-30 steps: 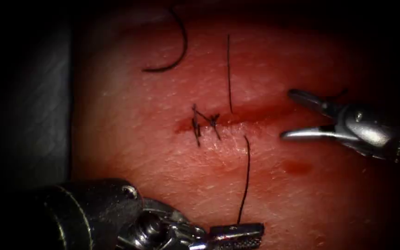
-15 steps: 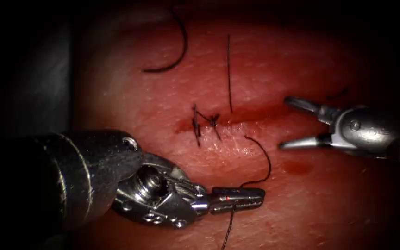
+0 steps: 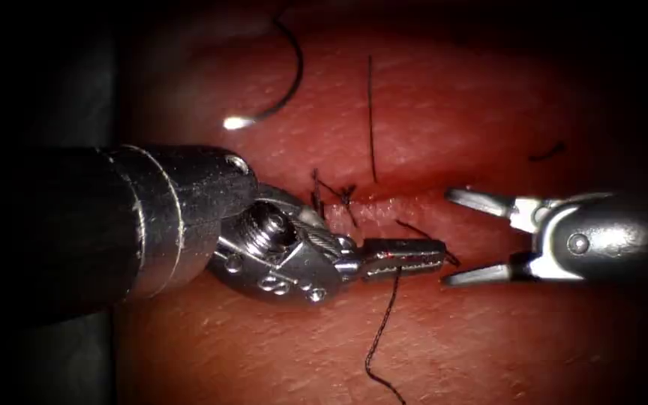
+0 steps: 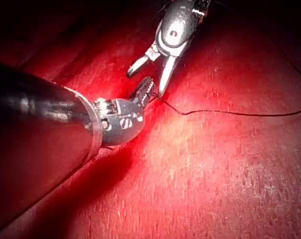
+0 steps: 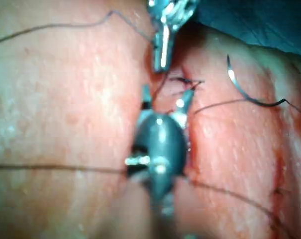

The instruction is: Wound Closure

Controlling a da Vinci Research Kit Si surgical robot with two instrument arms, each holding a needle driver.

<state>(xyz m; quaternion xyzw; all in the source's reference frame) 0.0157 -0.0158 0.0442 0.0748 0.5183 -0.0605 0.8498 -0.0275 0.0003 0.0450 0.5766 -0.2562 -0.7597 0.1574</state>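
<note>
L fingers (image 3: 403, 257) clamp thread (image 3: 382, 330); R fingers (image 3: 478, 202) spread wide, empty.

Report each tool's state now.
Left tool: shut on the thread.
Right tool: open, holding nothing.
Needle: lying free on the tissue.

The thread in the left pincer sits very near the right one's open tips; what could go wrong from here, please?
1. The left pincer is shut on the thread beside the open right pincer; they might collide.
2. The needle lies loose on the tissue, above the cut; slack thread could snag it.
</note>
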